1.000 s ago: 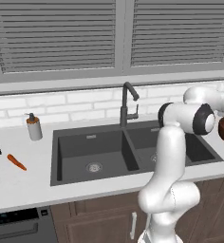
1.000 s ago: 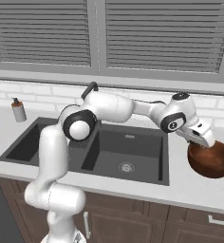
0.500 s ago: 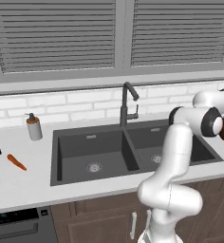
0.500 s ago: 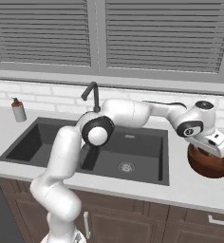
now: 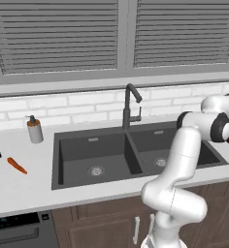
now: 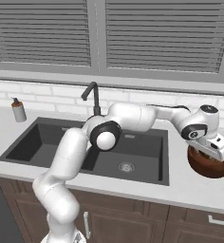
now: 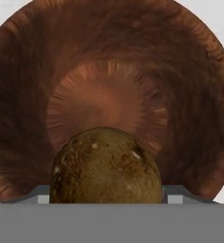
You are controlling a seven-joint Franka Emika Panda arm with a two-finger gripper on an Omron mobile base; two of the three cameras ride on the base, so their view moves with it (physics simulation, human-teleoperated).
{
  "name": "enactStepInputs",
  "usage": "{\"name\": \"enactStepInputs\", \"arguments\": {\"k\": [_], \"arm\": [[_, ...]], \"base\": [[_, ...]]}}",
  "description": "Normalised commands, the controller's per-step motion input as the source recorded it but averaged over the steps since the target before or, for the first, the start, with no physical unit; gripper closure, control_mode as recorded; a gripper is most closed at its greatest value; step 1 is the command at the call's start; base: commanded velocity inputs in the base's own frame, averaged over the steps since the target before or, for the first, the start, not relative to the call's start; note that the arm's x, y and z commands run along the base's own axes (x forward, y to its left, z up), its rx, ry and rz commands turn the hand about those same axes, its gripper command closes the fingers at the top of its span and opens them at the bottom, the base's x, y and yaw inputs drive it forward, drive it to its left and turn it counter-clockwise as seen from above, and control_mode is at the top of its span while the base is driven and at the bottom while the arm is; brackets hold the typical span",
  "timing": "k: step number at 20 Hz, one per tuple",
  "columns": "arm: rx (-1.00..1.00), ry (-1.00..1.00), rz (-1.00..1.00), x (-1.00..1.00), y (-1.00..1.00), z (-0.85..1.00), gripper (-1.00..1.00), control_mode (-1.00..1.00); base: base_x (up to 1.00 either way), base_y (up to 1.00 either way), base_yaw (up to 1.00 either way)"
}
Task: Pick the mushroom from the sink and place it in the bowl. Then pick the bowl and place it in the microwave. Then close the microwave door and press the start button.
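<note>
Gripper (image 6: 212, 151) pinches the small brown rounded mushroom (image 7: 106, 166) over the round reddish-brown wooden bowl (image 6: 209, 167); better to release low and centred.

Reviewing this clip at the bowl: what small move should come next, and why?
Probably open the jaws and let go. In the hand view the mushroom sits between them, directly over the bowl, and the right base view shows the gripper right at the bowl's rim.

Hand camera close above bowl (image 7: 109, 85)
</note>
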Motion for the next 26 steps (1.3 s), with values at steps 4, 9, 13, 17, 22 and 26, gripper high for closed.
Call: {"name": "enactStepInputs", "arguments": {"k": [4,9,13,17,22,26], "arm": [[0.01,0.00,0.00,0.02,0.00,0.22,-1.00,-1.00],[0.00,0.00,0.02,0.06,0.05,0.08,-1.00,-1.00],[-0.10,0.04,0.22,0.00,0.91,0.18,-1.00,-1.00],[-0.21,0.17,0.32,0.00,0.97,-0.14,-1.00,-1.00],[-0.31,0.27,0.30,0.26,0.20,-0.76,-1.00,-1.00],[-0.15,0.14,0.25,0.15,-0.02,-0.56,-1.00,-1.00]], "base": [[0.00,0.00,0.00],[0.00,0.00,0.00],[0.00,0.00,0.00],[0.00,0.00,0.00],[0.00,0.00,0.00],[0.00,0.00,0.00]]}}
